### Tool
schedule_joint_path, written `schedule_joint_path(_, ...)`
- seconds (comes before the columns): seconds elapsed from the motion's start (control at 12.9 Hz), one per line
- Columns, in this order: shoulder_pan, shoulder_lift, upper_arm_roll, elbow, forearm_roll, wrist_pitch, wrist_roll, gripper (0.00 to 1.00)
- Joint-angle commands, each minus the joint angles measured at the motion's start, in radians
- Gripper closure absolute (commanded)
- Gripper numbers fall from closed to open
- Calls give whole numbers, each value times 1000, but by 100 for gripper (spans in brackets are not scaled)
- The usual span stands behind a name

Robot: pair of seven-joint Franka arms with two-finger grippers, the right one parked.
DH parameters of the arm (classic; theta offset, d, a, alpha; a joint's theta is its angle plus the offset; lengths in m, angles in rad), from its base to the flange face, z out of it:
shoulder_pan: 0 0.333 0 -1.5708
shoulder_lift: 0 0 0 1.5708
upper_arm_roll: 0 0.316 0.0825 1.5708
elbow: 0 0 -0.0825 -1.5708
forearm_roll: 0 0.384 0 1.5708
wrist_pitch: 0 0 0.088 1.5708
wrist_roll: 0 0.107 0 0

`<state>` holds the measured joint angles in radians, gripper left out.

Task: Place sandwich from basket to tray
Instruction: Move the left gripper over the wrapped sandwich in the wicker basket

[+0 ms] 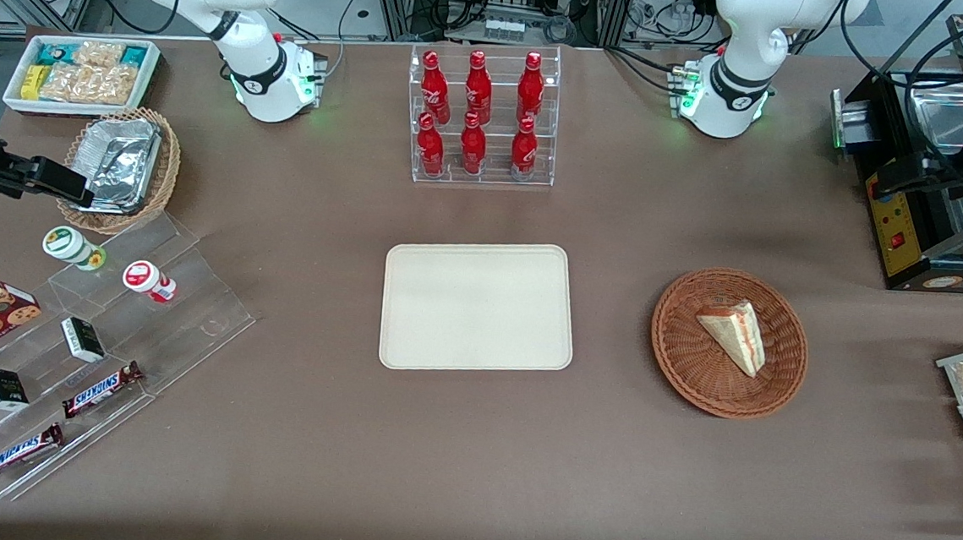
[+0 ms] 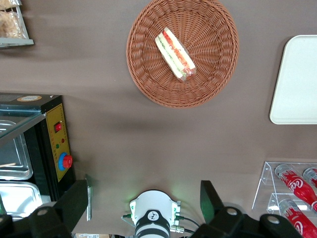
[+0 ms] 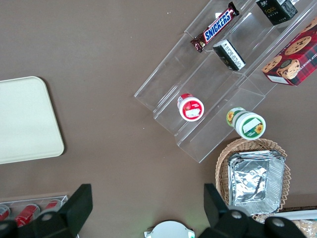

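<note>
The reach has not begun: the sandwich (image 1: 734,333) lies in the basket (image 1: 679,352), well apart from the bare tray (image 1: 479,306). The gripper (image 2: 146,198) is held high above the table, fingers spread. A descent over the sandwich is called for next.

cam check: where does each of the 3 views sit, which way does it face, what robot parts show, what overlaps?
Front view: high over the table edge, looking down at both arm bases; tray central, sandwich in basket.
Left wrist view: on the working arm, high up, facing down; open gripper and fingers show, hovering well clear of the basket.
Right wrist view: parked arm, facing down at snack shelves and foil basket.
Shared: all three show the tray.
</note>
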<state>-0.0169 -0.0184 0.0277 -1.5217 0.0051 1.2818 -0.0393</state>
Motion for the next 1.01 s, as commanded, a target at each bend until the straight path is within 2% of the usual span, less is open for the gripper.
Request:
schedule_joint_path(0.0,-3,-8,-3,8,24,-7,16,0)
schedule_joint_path(0.31,2,-8,-2,-27,27,45,16,0)
schedule_joint_path(0.62,2,-11,-2,-155,30,158,16,0)
schedule_joint_path(0.93,-18,-35,-14,-345,33,327,13,0)
